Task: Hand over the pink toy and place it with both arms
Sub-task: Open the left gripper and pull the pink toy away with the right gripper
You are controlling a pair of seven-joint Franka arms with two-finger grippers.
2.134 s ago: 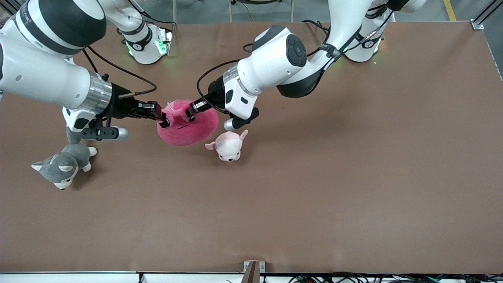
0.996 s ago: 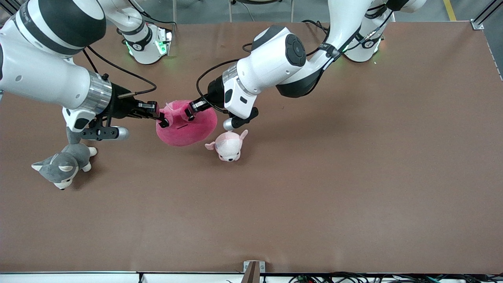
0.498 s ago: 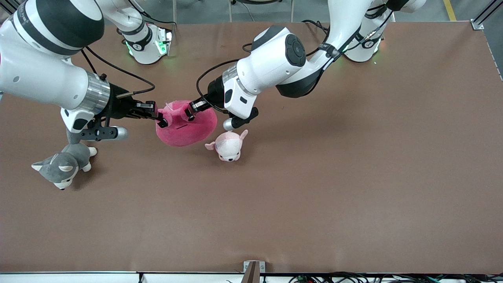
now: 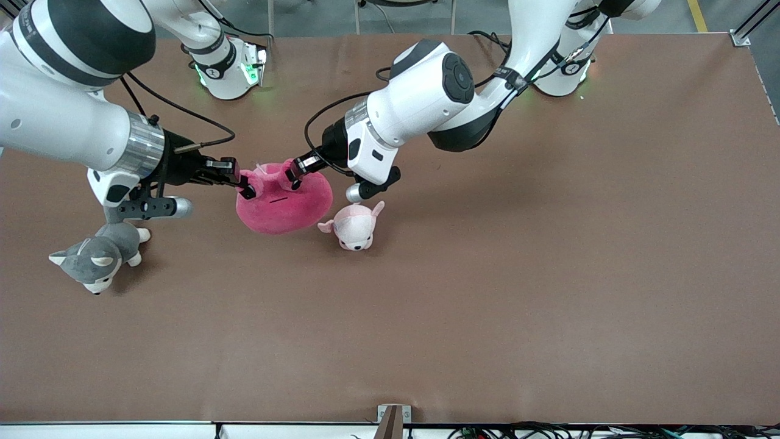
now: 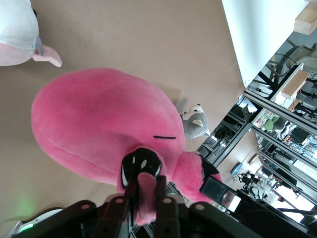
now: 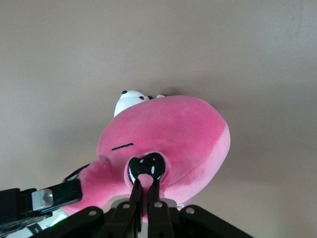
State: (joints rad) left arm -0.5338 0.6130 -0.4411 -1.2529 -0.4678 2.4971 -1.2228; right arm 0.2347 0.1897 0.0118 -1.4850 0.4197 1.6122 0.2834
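while both fingers pinch its flaps, hot-pink toy (image 4: 284, 204) hangs round, w/ black eyes.

Three plush toys (image 4: 284, 200), two arms (image 4: 420, 100).

Pale pink plush (image 5: 17, 34) cut by frame edge; grey plush (image 5: 195, 124) mostly hidden by pink toy (image 5: 104, 124).

right gripper (image 4: 246, 186): at the hot-pink round plush toy (image 4: 283, 204), on its side toward the right arm's end
left gripper (image 4: 292, 174): at the toy's top
small pale pink-and-white plush animal (image 4: 353, 227): on the brown table (image 4: 518, 274), under the left wrist
grey-and-white plush dog (image 4: 97, 259): under the right wrist
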